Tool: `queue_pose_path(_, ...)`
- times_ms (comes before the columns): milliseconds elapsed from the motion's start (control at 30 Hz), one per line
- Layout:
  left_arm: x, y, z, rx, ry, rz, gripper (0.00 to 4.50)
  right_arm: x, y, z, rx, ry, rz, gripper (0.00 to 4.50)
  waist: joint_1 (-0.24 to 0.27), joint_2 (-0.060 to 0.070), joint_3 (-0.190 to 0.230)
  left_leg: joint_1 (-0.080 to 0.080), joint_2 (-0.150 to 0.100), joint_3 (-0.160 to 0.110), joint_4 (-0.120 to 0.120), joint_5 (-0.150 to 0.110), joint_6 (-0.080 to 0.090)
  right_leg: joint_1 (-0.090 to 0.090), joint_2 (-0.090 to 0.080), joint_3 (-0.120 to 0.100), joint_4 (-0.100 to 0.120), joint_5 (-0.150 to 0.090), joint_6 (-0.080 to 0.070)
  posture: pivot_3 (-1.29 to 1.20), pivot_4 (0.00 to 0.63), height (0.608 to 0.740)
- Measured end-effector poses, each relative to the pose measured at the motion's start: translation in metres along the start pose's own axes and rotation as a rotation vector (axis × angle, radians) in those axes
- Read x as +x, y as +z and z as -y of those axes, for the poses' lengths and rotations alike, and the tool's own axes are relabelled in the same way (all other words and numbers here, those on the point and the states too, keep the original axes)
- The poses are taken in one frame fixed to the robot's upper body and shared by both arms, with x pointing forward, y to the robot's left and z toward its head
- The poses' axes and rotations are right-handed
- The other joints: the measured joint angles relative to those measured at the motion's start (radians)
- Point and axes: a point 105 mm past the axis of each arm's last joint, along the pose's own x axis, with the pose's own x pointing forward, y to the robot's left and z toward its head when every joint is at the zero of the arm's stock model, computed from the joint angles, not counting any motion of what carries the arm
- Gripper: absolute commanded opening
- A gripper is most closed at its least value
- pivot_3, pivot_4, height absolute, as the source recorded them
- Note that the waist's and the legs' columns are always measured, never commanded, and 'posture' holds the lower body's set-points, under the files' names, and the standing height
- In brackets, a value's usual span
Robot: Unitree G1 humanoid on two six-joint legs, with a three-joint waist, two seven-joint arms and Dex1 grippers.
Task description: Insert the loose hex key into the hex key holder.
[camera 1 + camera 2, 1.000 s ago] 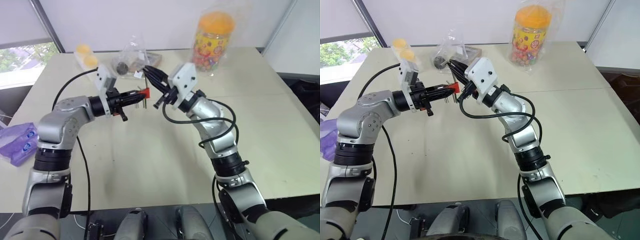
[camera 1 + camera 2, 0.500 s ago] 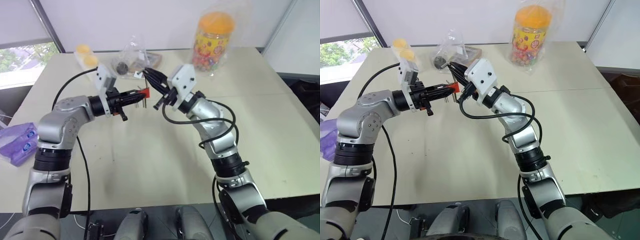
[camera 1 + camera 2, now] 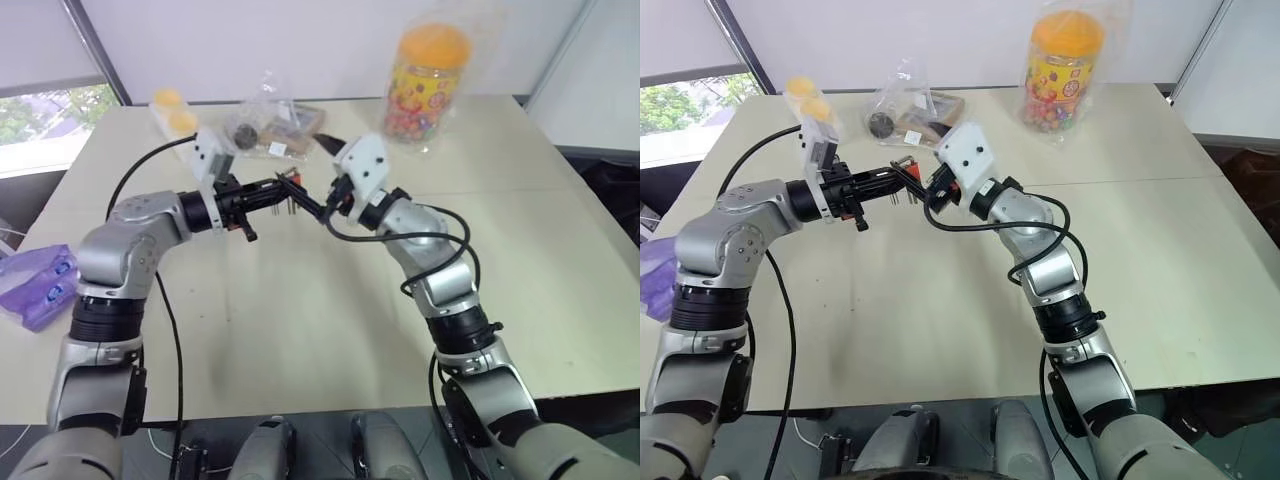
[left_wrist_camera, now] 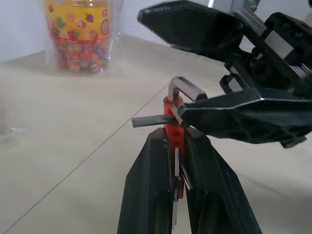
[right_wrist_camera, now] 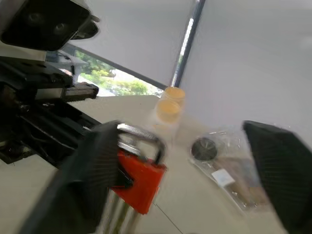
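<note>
I've got the holder (image 4: 171, 127) clamped in the left gripper (image 4: 174, 161), held mid-air above the table (image 3: 300, 300). The key (image 4: 183, 90) sits in the top of the holder, bend up, long leg running down into the block. Right gripper (image 5: 195, 170) is spread wide around it, one finger (image 4: 243, 114) just touching the holder's side, gripping nothing. Looks seated; I'd back the right off.

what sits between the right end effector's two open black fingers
In the right wrist view, the right end effector has the red-orange plastic hex key holder by one finger; the rest is empty air.
</note>
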Motion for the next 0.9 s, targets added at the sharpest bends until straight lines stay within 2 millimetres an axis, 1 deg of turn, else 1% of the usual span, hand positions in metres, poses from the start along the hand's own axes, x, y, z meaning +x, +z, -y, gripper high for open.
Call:
queue_pose_path(33,0.0,-0.001,0.0,-0.003,0.002,0.0,0.0,-0.004,-0.002,-0.001,-0.001,0.007,-0.009,4.46,0.0,0.0,0.0,0.0,0.0,0.0,0.0,0.0,0.0,0.0,0.0,0.0,0.0,0.0,0.0,0.0,0.15,0.74)
queue_pose_path(67,0.002,0.0,0.002,-0.003,-0.007,0.01,0.0,-0.017,-0.009,-0.001,0.004,0.018,-0.038,4.46,0.004,0.0,0.0,0.0,0.0,-0.001,0.0,0.0,0.0,0.001,0.0,0.0,0.0,0.0,0.0,0.0,0.15,0.74)
queue_pose_path(133,0.002,0.002,0.003,0.002,-0.01,0.015,0.0,-0.047,-0.03,0.005,0.051,0.006,-0.128,4.46,0.011,0.0,0.0,0.0,-0.001,0.0,0.001,0.0,0.0,0.002,-0.001,0.0,-0.002,0.0,0.0,0.0,0.15,0.74)
queue_pose_path(200,0.003,0.002,0.004,-0.001,-0.013,0.017,0.0,-0.069,-0.04,0.012,0.094,-0.014,-0.177,4.46,0.011,0.0,0.0,0.0,-0.001,0.0,0.001,0.0,0.001,0.001,-0.001,0.0,-0.002,0.0,0.0,0.0,0.15,0.74)
queue_pose_path(300,0.009,-0.001,0.01,-0.018,-0.039,0.026,0.0,-0.101,-0.032,0.022,0.126,-0.024,-0.211,4.46,0.011,0.0,0.0,0.0,0.0,0.0,0.0,0.0,0.001,0.001,0.0,0.0,-0.002,0.0,0.0,0.0,0.15,0.74)
queue_pose_path(333,0.012,-0.003,0.012,-0.026,-0.049,0.027,0.0,-0.109,-0.03,0.024,0.132,-0.022,-0.224,4.46,0.011,0.0,0.0,0.0,0.0,0.0,0.0,0.0,0.001,0.002,0.0,0.0,-0.002,0.0,0.0,0.0,0.15,0.74)
queue_pose_path(433,0.027,-0.011,0.021,-0.093,-0.092,0.035,0.0,-0.136,-0.03,0.025,0.13,0.012,-0.321,4.46,0.021,0.0,0.0,0.0,0.0,0.001,0.001,-0.001,0.001,0.002,0.0,0.0,-0.002,0.0,0.0,0.0,0.15,0.74)
queue_pose_path(533,0.044,-0.023,0.027,-0.232,-0.121,0.048,0.0,-0.149,-0.027,0.027,0.123,0.047,-0.381,4.46,0.03,0.0,0.0,0.0,0.0,0.002,0.002,-0.001,0.002,0.003,0.0,0.0,-0.002,0.0,0.0,0.0,0.15,0.74)
queue_pose_path(600,0.054,-0.03,0.031,-0.318,-0.137,0.043,0.0,-0.151,-0.021,0.028,0.113,0.056,-0.384,4.46,0.03,-0.001,0.0,0.0,0.0,0.002,0.003,-0.001,0.002,0.003,0.0,0.0,-0.003,0.0,0.0,0.0,0.15,0.74)
queue_pose_path(633,0.063,-0.034,0.036,-0.379,-0.156,0.033,0.0,-0.153,-0.02,0.031,0.106,0.052,-0.393,4.46,0.031,-0.001,0.001,0.0,0.0,0.002,0.003,-0.001,0.002,0.003,0.0,0.0,-0.003,0.0,0.0,0.0,0.15,0.74)
queue_pose_path(767,0.09,-0.045,0.051,-0.596,-0.205,-0.016,0.0,-0.154,-0.02,0.034,0.094,0.04,-0.406,4.46,0.031,-0.001,0.001,0.0,0.0,0.002,0.003,-0.001,0.002,0.003,0.0,0.0,-0.003,0.0,0.0,0.0,0.15,0.74)
queue_pose_path(800,0.097,-0.052,0.053,-0.659,-0.205,-0.048,0.0,-0.154,-0.02,0.035,0.093,0.033,-0.409,4.46,0.031,-0.001,0.001,0.0,0.0,0.002,0.003,-0.001,0.002,0.003,0.0,0.0,-0.003,0.0,0.0,0.0,0.15,0.74)
queue_pose_path(833,0.1,-0.057,0.055,-0.695,-0.203,-0.072,0.0,-0.154,-0.02,0.035,0.092,0.029,-0.41,4.46,0.031,-0.001,0.001,0.0,0.0,0.002,0.003,-0.001,0.002,0.003,0.0,0.0,-0.003,0.0,0.0,0.0,0.15,0.74)
queue_pose_path(900,0.106,-0.075,0.059,-0.784,-0.183,-0.141,0.0,-0.155,-0.021,0.036,0.089,0.016,-0.417,4.46,0.026,-0.001,0.001,0.0,0.0,0.002,0.002,-0.001,0.002,0.003,0.001,0.0,-0.002,0.0,0.0,0.0,0.15,0.74)
